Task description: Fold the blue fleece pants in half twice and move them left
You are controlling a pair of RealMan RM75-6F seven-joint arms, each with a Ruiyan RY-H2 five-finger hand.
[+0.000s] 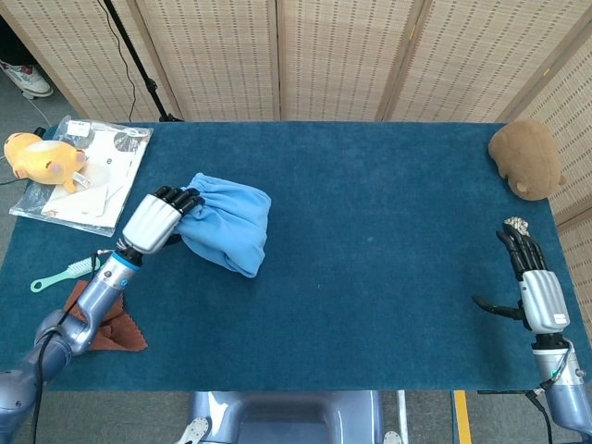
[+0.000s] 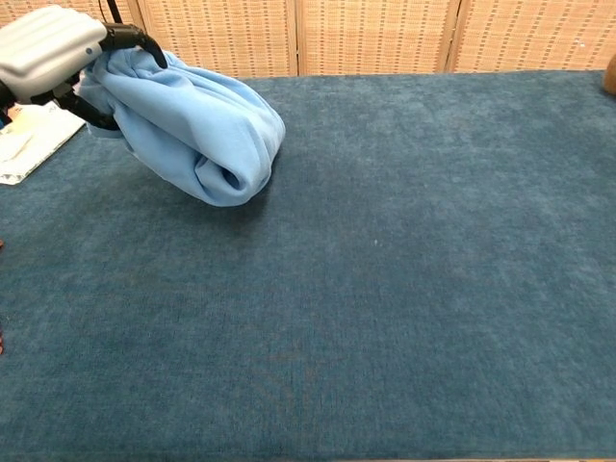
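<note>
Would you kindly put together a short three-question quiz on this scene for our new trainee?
1. True or false: the left hand grips the blue fleece pants.
2. What lies nearest the right hand? A) teal brush B) brown plush toy C) yellow plush toy
3. Fill in: in the chest view, the bundle's gripped end is raised off the ____.

Key: 1 true. 2 B. 3 table.

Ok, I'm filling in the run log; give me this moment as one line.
left hand: grips folded blue fleece pants, bundle partly lifted | right hand: open, idle at table edge | phase: lifting
</note>
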